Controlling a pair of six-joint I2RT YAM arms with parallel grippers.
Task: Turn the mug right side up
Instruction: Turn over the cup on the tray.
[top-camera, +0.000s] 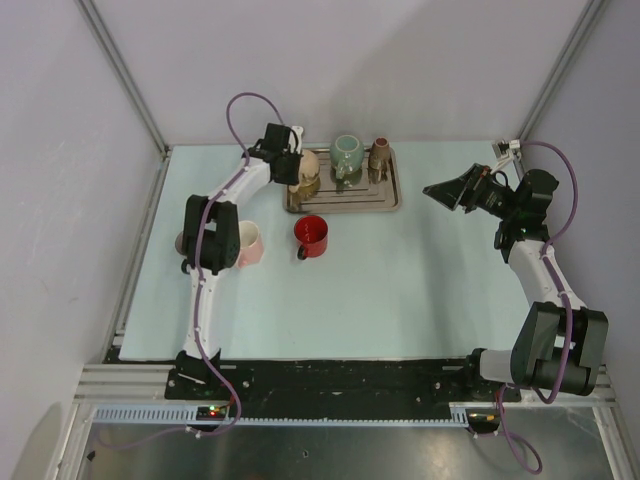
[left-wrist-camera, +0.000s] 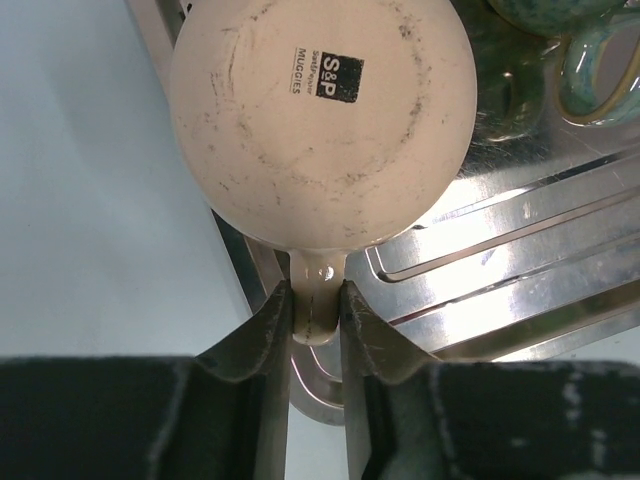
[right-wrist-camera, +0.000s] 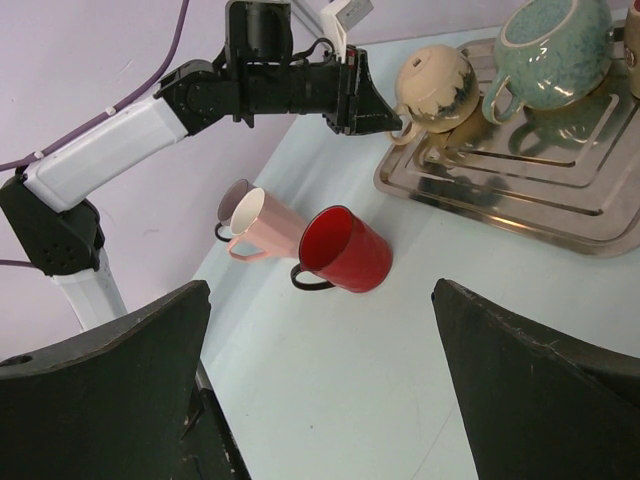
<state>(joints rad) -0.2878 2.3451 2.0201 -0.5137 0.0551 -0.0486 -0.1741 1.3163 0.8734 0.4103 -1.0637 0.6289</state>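
Note:
A cream mug (top-camera: 309, 170) stands bottom up at the left end of a metal tray (top-camera: 345, 203). In the left wrist view its stamped base (left-wrist-camera: 322, 120) faces the camera. My left gripper (left-wrist-camera: 316, 315) is shut on the mug's handle (left-wrist-camera: 318, 295), with one finger on each side. In the right wrist view the mug (right-wrist-camera: 437, 85) leans a little toward the left gripper (right-wrist-camera: 385, 115). My right gripper (top-camera: 432, 190) is open and empty, in the air at the right of the table, away from the tray.
A green mug (top-camera: 347, 155) and a brown mug (top-camera: 379, 157) stand on the tray. A red mug (top-camera: 311, 235) and a pink mug (top-camera: 248, 243) stand upright on the table in front of the tray. A darker mug (right-wrist-camera: 232, 200) stands to the left of the pink one.

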